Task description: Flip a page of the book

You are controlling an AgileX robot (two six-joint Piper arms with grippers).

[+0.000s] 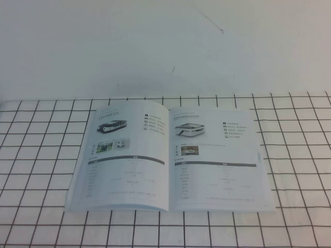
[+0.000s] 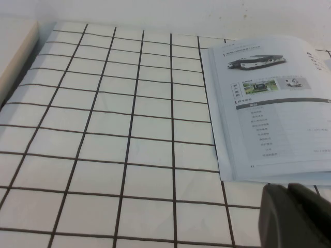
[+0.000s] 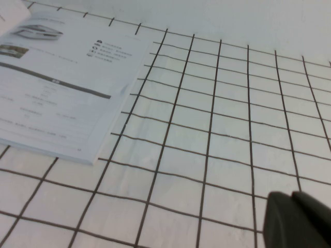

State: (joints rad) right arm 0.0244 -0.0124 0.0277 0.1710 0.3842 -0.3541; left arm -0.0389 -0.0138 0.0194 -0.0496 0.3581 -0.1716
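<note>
The book (image 1: 170, 155) lies open and flat on the gridded cloth in the middle of the high view. Its right-hand page (image 1: 217, 160) pictures a flat white-and-black machine and lies flat; the left-hand leaf (image 1: 124, 155) pictures a darker machine. Neither arm shows in the high view. My left gripper (image 2: 288, 190) is shut and empty, just off the book's near left corner (image 2: 232, 173). My right gripper (image 3: 292, 197) is shut and empty over the cloth, well to the right of the page (image 3: 57, 88).
The white cloth with a black grid (image 1: 41, 155) covers the table on all sides of the book. A plain white wall (image 1: 155, 46) rises behind it. A pale table edge (image 2: 13, 57) shows in the left wrist view.
</note>
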